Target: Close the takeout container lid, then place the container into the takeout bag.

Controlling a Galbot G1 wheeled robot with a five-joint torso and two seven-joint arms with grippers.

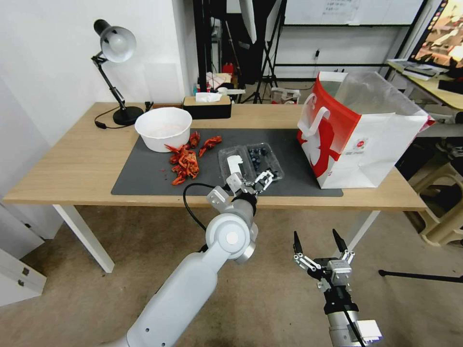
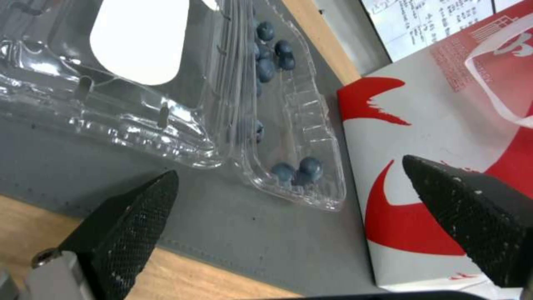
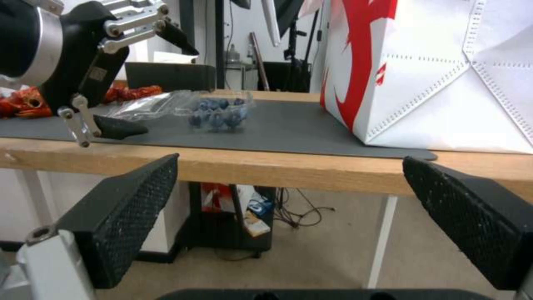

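Left gripper (image 1: 251, 182) spread wide just before the open container (image 1: 251, 161), lid (image 1: 233, 165) flat. Right gripper (image 1: 319, 244) apart, in front of the table (image 1: 72, 164). Bag (image 1: 359, 132) stands right.

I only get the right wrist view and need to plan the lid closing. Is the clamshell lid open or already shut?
Observer: Open. The head view shows the takeout container lid lying flat on the mat, to the robot's left of the container, white label up.
Operator: Where exactly is the left gripper?
Observer: The left gripper hovers open over the mat's near edge, just short of the container.
Operator: Is the bag ready to receive it?
Observer: Yes, the takeout bag stands upright with its mouth wide open.
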